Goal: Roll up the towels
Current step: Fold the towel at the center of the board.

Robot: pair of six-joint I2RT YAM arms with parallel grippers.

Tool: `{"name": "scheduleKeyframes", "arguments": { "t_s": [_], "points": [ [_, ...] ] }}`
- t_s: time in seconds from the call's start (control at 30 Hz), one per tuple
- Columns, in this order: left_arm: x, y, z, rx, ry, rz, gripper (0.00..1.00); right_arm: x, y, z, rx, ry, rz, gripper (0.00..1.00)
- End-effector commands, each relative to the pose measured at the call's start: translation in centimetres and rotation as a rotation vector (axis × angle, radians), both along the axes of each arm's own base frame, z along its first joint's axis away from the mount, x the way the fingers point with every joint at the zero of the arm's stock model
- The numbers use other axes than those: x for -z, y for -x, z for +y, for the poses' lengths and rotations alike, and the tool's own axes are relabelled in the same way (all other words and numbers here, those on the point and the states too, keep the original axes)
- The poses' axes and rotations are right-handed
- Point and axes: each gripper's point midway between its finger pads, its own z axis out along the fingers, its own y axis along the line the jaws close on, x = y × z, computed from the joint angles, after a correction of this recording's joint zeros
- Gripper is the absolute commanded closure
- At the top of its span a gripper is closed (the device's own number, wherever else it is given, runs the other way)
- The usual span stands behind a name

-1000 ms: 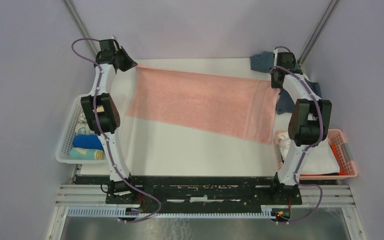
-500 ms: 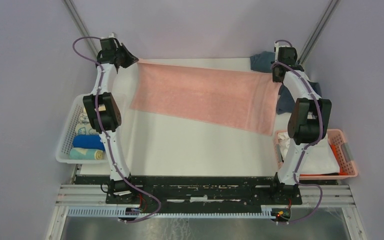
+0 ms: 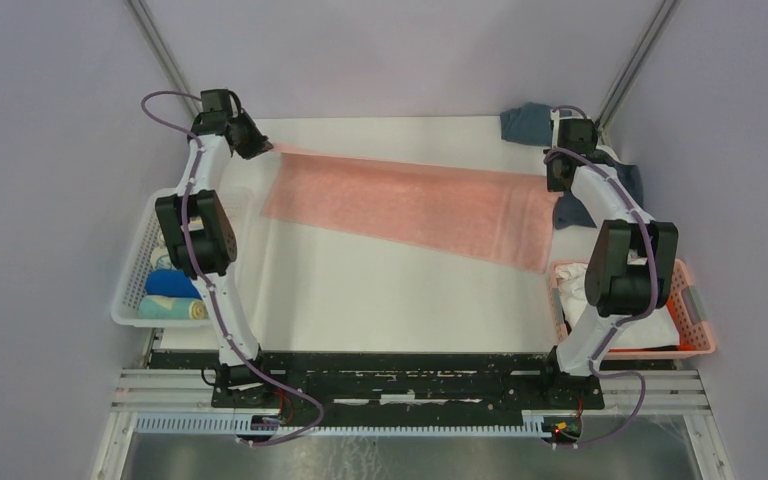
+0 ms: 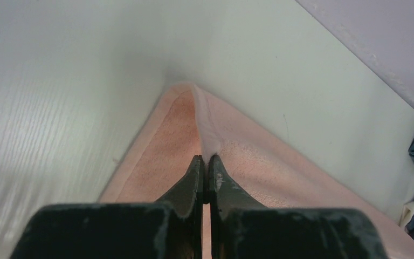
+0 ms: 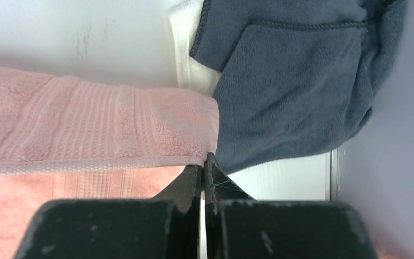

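Note:
A pink towel (image 3: 410,205) lies stretched across the far part of the white table, held at both far corners. My left gripper (image 3: 263,149) is shut on its far left corner; the left wrist view shows the pink towel (image 4: 248,162) pinched into a ridge at the tips of my left gripper (image 4: 205,158). My right gripper (image 3: 552,180) is shut on the far right corner; in the right wrist view the pink towel's (image 5: 97,124) hem ends at my right gripper (image 5: 204,158). Slate blue towels (image 5: 291,81) lie heaped just beyond.
A white basket (image 3: 130,300) at the left edge holds rolled towels, one bright blue (image 3: 173,283), one teal (image 3: 172,309). A pink basket (image 3: 695,320) at the right holds white cloth. More blue towels (image 3: 526,122) sit at the far right corner by the wall.
Both grippers have brought the pink towel's far edge nearer; it now lies narrower on the table. The left gripper has shifted slightly toward the near side, the right arm's elbow has dropped.

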Motion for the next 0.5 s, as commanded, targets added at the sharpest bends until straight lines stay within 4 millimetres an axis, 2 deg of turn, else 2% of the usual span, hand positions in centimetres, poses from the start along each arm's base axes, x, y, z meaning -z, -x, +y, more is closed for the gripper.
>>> {"name": "scheduleKeyframes", "arguments": {
  "t_s": [0.0, 0.2, 0.33, 0.47],
  "points": [
    [-5.0, 2.0, 4.1, -0.096, -0.162, -0.069, 0.97, -3.7, 2.0, -1.5, 0.102, 0.011, -0.087, 0.99],
    [-3.5, 4.6, 3.9, -0.092, -0.167, 0.004, 0.97, -3.1, 4.9, 0.2, 0.11, -0.046, -0.058, 1.0],
    [-3.1, 6.3, 4.5, -0.117, -0.205, 0.036, 0.97, -2.6, 7.4, 0.3, 0.14, -0.037, -0.03, 0.99],
    [-2.3, 7.3, 4.3, -0.113, -0.204, 0.059, 0.97, -1.7, 9.6, 0.9, 0.171, -0.064, -0.013, 0.99]
  ]
}}
